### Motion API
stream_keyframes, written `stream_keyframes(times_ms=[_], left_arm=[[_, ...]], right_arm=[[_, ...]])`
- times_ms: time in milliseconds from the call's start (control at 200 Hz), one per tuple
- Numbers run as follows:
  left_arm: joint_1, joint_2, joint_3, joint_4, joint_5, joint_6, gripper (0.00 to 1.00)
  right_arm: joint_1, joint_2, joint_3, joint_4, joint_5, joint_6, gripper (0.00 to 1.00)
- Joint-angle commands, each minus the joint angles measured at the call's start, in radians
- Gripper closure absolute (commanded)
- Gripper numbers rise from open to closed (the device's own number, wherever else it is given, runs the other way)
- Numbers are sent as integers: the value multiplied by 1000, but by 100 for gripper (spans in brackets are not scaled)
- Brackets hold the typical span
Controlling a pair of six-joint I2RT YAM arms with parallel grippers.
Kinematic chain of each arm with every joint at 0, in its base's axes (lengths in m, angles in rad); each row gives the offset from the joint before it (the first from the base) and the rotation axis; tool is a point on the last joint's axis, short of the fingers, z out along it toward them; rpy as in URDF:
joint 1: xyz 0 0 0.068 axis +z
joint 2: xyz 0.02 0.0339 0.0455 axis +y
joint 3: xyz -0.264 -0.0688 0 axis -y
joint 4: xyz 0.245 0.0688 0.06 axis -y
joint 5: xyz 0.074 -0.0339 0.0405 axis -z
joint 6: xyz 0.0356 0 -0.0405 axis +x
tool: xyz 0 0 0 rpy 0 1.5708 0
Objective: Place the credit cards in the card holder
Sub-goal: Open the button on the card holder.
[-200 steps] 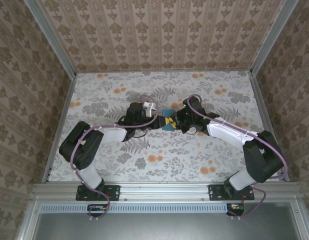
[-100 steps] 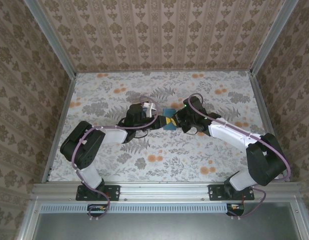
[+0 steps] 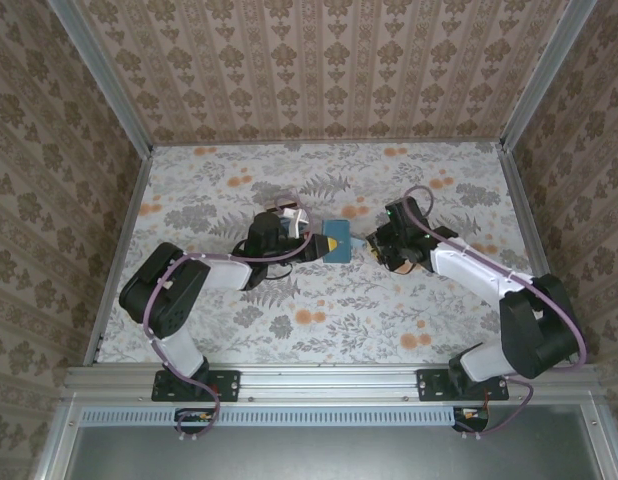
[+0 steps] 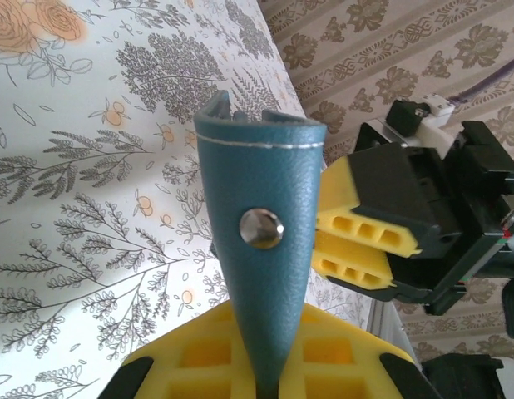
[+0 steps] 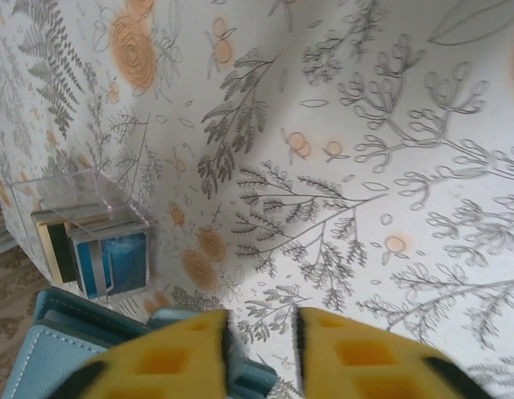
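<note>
Left gripper [image 4: 265, 349] is clenched on the card holder [image 4: 259, 208]. My left wrist camera has it standing upright between the yellow fingers [image 4: 199, 357], snap stud toward me. From above it reads as a teal patch mid-table [image 3: 189, 320]. Right gripper [image 5: 261, 349] sits at the holder's 3 o'clock, jaws parted and empty. Its wrist camera gives me a clear stand [image 5: 74, 191] at 9 o'clock with credit cards [image 5: 116, 262] upright inside (too overlapped to count). The holder is cut off at 7 o'clock there, its pockets hidden.
</note>
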Motion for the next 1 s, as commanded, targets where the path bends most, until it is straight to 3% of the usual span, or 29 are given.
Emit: stream_keyframes(times_ms=[0, 145, 305, 435, 715, 815, 875, 925, 995], left_arm=[[-1, -11, -13, 14, -18, 39, 100], [-10, -20, -12, 7, -14, 44, 100], [-18, -22, 5, -42, -15, 53, 100], [-25, -19, 20, -71, -14, 75, 100], [-29, -4, 7, -10, -19, -33, 100], [-35, 11, -5, 49, -23, -86, 100], [-37, 27, 8, 44, 0, -85, 100], [-36, 41, 15, 42, 15, -98, 100], [-29, 58, 11, 65, 17, -126, 100]], right_arm=[[-14, -63, -21, -116, 3, -101, 58], [-18, -92, -36, -101, -33, -271, 54], [25, -67, 31, -48, -156, -534, 53], [100, -39, 85, -74, -103, -657, 51], [102, 34, 92, -154, 43, -693, 53], [102, 66, 105, -166, 44, -697, 58], [101, 76, 101, -155, 54, -700, 72], [94, 81, 107, -158, 58, -699, 90], [88, 72, 127, -172, 44, -710, 93]])
